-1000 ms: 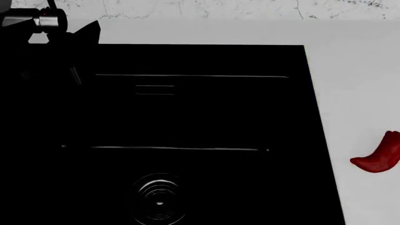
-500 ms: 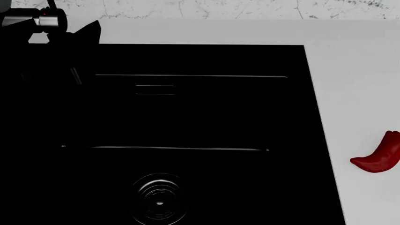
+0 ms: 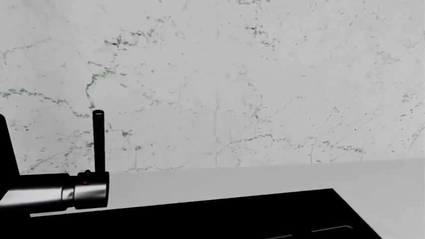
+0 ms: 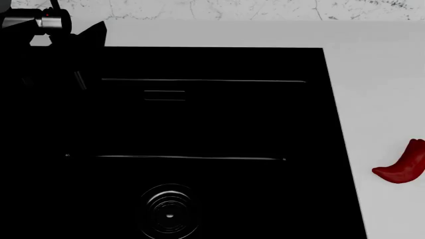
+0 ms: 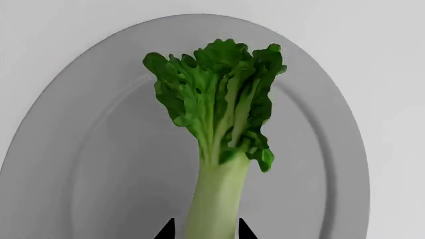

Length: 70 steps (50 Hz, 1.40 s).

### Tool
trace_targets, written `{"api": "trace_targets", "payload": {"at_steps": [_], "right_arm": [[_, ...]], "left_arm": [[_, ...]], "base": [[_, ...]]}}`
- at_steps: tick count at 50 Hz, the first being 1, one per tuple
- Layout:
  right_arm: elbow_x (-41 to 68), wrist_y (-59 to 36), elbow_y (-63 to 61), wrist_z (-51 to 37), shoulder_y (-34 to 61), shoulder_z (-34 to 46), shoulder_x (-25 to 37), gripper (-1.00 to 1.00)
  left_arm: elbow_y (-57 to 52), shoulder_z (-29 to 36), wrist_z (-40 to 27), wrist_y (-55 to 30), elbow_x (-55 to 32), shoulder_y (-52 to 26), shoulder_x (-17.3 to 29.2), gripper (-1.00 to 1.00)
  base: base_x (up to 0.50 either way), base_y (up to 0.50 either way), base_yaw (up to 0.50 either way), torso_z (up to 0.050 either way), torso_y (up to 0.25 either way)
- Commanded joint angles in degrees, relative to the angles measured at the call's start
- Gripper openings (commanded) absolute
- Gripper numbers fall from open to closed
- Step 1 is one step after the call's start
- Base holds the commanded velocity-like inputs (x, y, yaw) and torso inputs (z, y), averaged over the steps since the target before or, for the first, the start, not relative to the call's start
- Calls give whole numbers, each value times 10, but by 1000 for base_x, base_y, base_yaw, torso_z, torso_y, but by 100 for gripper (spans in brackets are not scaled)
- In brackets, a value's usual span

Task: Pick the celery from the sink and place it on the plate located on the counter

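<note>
kitchen: sink (image 4: 199, 124), marble wall (image 3: 232, 74)

green celery (image 5: 219, 124), grey plate (image 5: 99, 149), black sink (image 4: 199, 124)

The black sink (image 4: 199, 139) sits in the white counter (image 4: 378, 89); a red pepper (image 4: 402, 166) lies on the counter.

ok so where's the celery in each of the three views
Head view: not in it; the sink, the counter and a red pepper show.
Left wrist view: not in it.
Right wrist view: the celery fills the middle, stem at the right gripper, over the plate.
Shared landmark: the white counter; the head and left wrist views also share the faucet.
</note>
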State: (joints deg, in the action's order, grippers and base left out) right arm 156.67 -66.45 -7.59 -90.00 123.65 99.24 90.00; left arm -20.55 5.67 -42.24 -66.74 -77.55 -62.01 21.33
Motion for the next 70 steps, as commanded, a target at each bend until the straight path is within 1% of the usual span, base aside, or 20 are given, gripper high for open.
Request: {"api": "trace_targets", "payload": {"at_steps": [1, 22, 23, 38, 50, 59, 68, 69, 70], "right_arm": [[1, 3, -3, 0, 2, -9, 0, -100], [17, 29, -16, 0, -18, -12, 0, -100], [16, 28, -15, 0, -17, -13, 0, 100], [-1, -2, 4, 0, -12, -33, 0, 100], [-29, -34, -13, 0, 9, -66, 0, 100], [-40, -47, -40, 0, 27, -92, 0, 100], [-50, -51, -90, 0, 53, -123, 0, 100], [-45, -38, -92, 0, 113, -59, -12, 100], [-42, -30, -99, 0, 113, -61, -16, 100]], "left_arm": [[-3, 8, 16, 7, 17, 3, 1, 100], [-2, 14, 13, 13, 13, 2, 5, 100], [-3, 14, 13, 13, 13, 3, 5, 100], [-5, 15, -2, 12, -2, -2, 4, 100], [-5, 18, -1, 16, -3, -1, 6, 100], [-7, 20, -6, 16, -8, -3, 7, 100], [-2, 27, 8, 24, 3, -1, 11, 100], [-1, 27, 9, 25, 4, -1, 11, 100], [-1, 27, 10, 25, 5, -1, 11, 100]], "base": [[0, 0, 0, 0, 0], [0, 0, 0, 0, 0], [0, 3, 0, 0, 0], [0, 0, 0, 0, 0], [0, 0, 0, 0, 0], [0, 0, 0, 0, 0], [0, 0, 0, 0, 0], [0, 0, 0, 0, 0], [0, 0, 0, 0, 0]]}}
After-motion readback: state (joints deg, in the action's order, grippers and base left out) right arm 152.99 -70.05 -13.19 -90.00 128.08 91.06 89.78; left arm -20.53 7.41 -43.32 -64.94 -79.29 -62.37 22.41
